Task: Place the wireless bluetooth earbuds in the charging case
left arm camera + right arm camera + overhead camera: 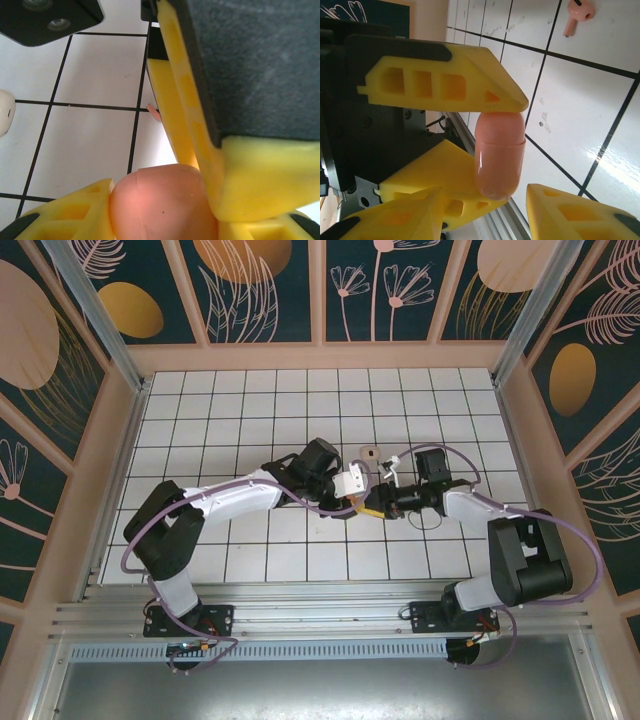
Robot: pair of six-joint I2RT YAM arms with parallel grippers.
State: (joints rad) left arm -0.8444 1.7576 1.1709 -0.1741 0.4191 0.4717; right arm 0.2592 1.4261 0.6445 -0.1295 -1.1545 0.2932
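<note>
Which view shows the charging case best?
Right wrist: the charging case shows nearly whole, seam included, pinched between yellow jaws. Left wrist gives just its rounded end at the bottom edge; in top external it is too small to tell.

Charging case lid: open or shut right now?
Shut: the charging case shows only a thin closed seam between its halves, no gap. An earbud lies out on the tiles.

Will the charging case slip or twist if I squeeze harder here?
The charging case looks glossy and rounded, so it will probably slip or pivot between the flat jaws. Its shell seems rigid and unlikely to dent. Set down, its pebble shape may rock or roll.
</note>
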